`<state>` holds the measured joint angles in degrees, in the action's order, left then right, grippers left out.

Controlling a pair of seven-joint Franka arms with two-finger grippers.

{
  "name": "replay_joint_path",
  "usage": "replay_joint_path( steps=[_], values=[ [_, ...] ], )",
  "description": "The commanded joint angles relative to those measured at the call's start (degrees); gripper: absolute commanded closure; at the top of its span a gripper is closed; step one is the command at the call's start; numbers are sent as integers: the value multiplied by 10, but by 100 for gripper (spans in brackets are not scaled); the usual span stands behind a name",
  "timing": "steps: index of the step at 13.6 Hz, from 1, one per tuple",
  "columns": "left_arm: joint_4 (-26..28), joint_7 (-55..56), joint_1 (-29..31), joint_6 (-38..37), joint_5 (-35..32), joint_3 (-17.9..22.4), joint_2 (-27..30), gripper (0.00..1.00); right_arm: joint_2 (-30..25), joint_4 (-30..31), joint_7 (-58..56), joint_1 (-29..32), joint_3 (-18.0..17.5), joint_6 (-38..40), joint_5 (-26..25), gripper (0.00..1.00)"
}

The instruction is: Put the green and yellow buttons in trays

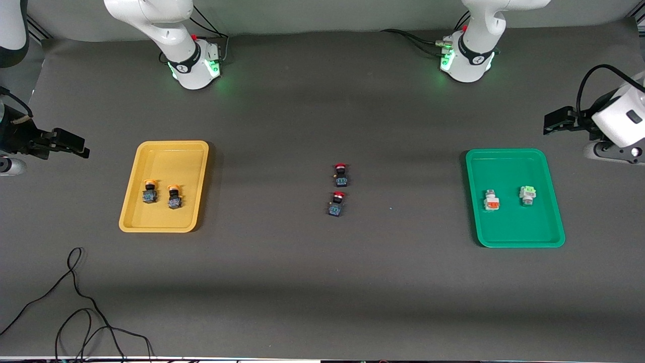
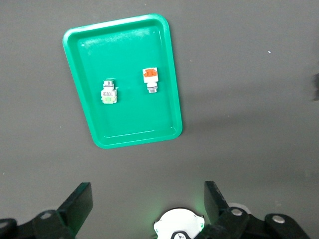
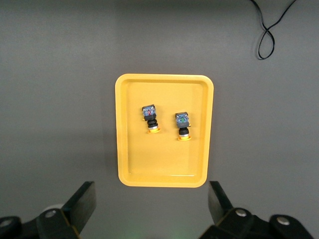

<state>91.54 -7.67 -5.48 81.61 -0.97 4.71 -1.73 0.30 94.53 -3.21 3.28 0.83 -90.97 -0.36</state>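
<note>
- Landmark for this entry: the pair of red-capped buttons (image 1: pixel 339 189) lying mid-surface, one a little nearer the front camera than the other, close together but not touching.
- Yellow tray (image 1: pixel 132 212) lies well apart from the red pair, toward the right arm's end of the surface (image 1: pixel 322 282). In it: two yellow-capped buttons (image 1: pixel 161 193) on dark bases, side by side and apart from each other, tipped on their sides.
- Green tray (image 1: pixel 555 222) lies well apart from the red pair, toward the left arm's end. In it: the white-grey button with the orange-red mark (image 1: pixel 491 200) and the white-grey button with the light green mark (image 1: pixel 527 194), apart from each other, the orange-marked one closer to the red pair.
- Judgement: sorting looks complete. All four task buttons sit inside trays; the red pair is off-colour for the task, which would explain its place on the bare surface.
- Right tool (image 1: pixel 70 143): over bare surface at the right arm's end, fingers spread wide, nothing between them.
- Left tool (image 1: pixel 557 121): over bare surface at the left arm's end, near the green tray, fingers spread wide, holding nothing.
- Both arms appear parked clear of the trays, waiting; likely a retreat pose with contents in wrist view.
- Loose black cable (image 1: pixel 75 302) lies nearer the front camera than the yellow tray.
</note>
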Motion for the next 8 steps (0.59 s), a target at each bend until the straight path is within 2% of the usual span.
replay_joint_path(
  steps=[1, 8],
  values=[
    [-15, -21, -9, -12, -1, 14, -6, 0, -1, -7, 15, 3, -7, 0, -11, 0],
    [-16, -22, -9, -4, -1, 14, -9, 0, 0, -9, 15, 2, -7, 0, -11, 0]
  ],
)
